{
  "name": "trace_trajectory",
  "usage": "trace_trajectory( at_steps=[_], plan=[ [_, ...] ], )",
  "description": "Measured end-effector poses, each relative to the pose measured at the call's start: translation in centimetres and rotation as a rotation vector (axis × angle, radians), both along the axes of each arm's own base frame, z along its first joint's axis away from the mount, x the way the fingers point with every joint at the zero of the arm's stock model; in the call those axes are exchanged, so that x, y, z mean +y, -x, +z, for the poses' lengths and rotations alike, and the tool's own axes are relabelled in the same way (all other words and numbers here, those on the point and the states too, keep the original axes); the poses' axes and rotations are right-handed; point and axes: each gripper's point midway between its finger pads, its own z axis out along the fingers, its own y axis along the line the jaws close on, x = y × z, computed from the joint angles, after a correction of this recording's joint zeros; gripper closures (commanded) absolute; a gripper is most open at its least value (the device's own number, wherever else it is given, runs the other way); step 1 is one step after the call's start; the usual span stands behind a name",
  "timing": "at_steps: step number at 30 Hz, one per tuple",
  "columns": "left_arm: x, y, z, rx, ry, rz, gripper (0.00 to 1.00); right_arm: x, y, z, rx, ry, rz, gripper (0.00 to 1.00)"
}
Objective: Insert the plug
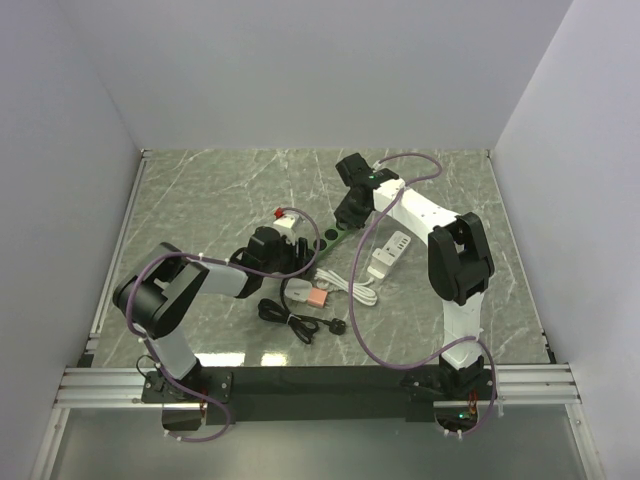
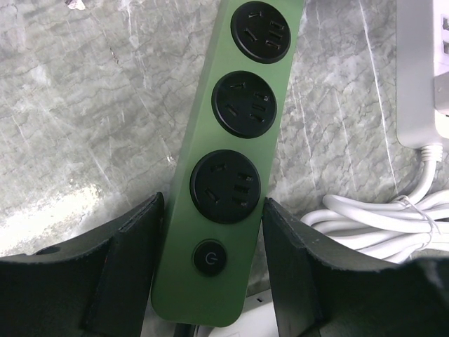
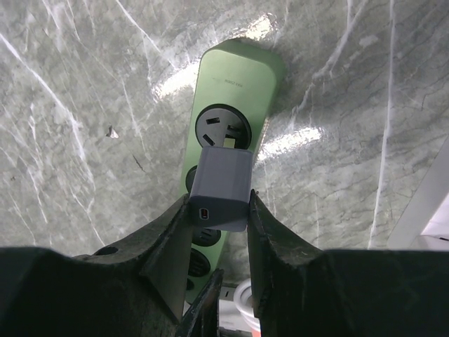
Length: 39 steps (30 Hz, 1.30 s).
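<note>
Right end effector point(image 3: 217, 207): closed on the grey plug point(image 3: 221, 184), with one finger on each flat side and the prongs pointing down at the strip.
Left end effector point(image 2: 214, 205): partly closed around the green power strip point(image 2: 235, 133) at its switch end, a finger against each long side, apparently bracing it.
Table point(image 1: 200, 200): a grey-green marbled surface. The strip lay flat near its middle, sockets facing up.
Right arm point(image 1: 455, 260): it rose from its base, then folded back leftward over the far end of the strip, with the wrist aimed downward.
Left arm point(image 1: 165, 295): it reached low to the right, with its wrist over the near end of the strip.
Strip axis: the long axis ran diagonally in the top view, from near left to far right. A white power strip point(image 1: 390, 255) lay beside it to the right, apart from it.
Plug position: the plug hung just above the end socket point(image 3: 223, 126), the one farthest from the switch, and hid that socket's near edge. Whether the prongs had entered could not be told.
Coming move, as a judgement: the right arm was the nearer one, and a straight push down along the prongs looked likely.
</note>
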Motion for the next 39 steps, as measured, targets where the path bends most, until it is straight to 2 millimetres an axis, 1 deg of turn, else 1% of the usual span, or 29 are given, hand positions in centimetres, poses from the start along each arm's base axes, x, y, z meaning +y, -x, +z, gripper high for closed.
trace_trajectory(
  at_steps=[3,6,10,14,33,39],
  plan=[
    [-0.09,-0.08,0.01,-0.001,0.001,-0.001,0.38,0.05,-0.08,-0.1,-0.001,-0.001,0.0,1.0],
    [-0.1,-0.08,0.0,0.0,0.001,-0.002,0.38,0.12,-0.13,-0.6,0.007,0.001,0.001,1.0],
    [-0.12,-0.07,-0.02,0.001,0.002,-0.003,0.38,0.52,-0.68,-0.65,-0.005,-0.01,0.002,1.0],
    [-0.14,-0.08,-0.01,0.001,0.002,-0.004,0.39,0.54,-0.82,-0.64,-0.009,-0.01,0.001,1.0],
    [-0.22,-0.1,-0.02,0.001,0.003,-0.007,0.39,0.21,-0.7,-0.64,-0.012,-0.002,-0.012,1.0],
    [-0.25,-0.11,0.0,0.002,0.004,-0.008,0.39,-0.11,-0.35,-0.97,-0.004,0.009,-0.015,1.0]
  ],
)
